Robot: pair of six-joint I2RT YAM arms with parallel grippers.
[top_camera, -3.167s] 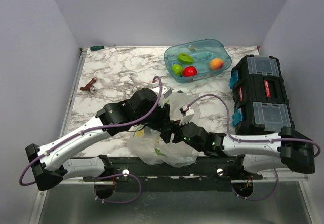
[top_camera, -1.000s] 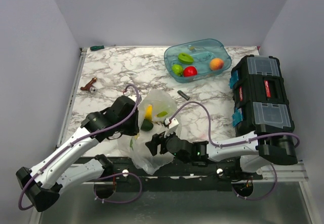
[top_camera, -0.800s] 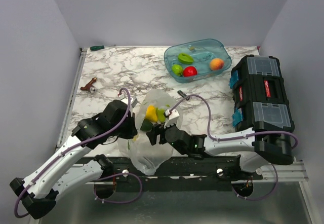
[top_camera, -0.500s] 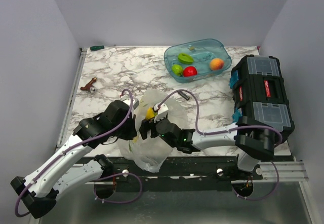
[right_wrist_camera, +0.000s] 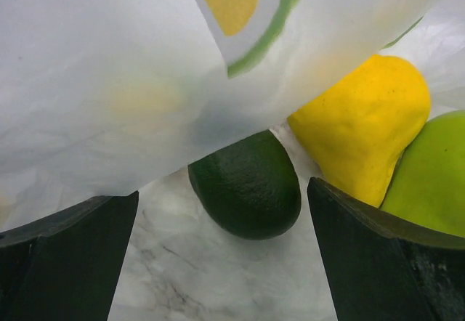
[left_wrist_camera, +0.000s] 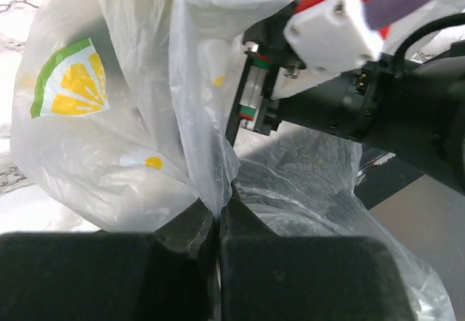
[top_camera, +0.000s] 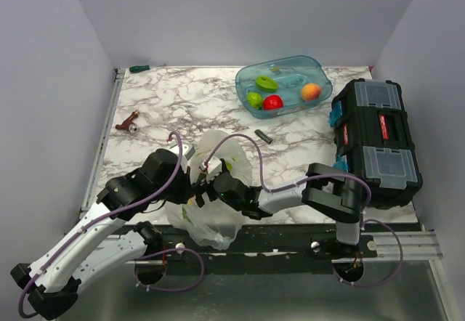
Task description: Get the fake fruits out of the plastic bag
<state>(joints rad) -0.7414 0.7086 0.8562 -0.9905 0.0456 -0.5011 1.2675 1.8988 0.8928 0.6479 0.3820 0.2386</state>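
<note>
The plastic bag (top_camera: 212, 221), see-through with lemon prints, lies at the near table edge. My left gripper (top_camera: 190, 184) is shut on a fold of the bag's film (left_wrist_camera: 216, 190) and holds it up. My right gripper (top_camera: 208, 184) is open, inside the bag's mouth. In the right wrist view the bag (right_wrist_camera: 109, 81) hangs overhead, and a dark green fruit (right_wrist_camera: 247, 183) lies on the marble just ahead, between my open right gripper's (right_wrist_camera: 222, 216) fingers and not touching them. A yellow fruit (right_wrist_camera: 363, 128) and a light green fruit (right_wrist_camera: 432, 176) lie to its right.
A teal tub (top_camera: 294, 61) at the back holds two green fruits, a red fruit (top_camera: 273, 102) and an orange peach-like ball (top_camera: 311, 91). A black toolbox (top_camera: 374, 132) stands at the right. A small dark piece (top_camera: 263, 134) and a brown tool (top_camera: 128, 123) lie on the marble.
My right gripper has moved left and gone into the bag's mouth. My left gripper has moved left and down and closed on the bag.
</note>
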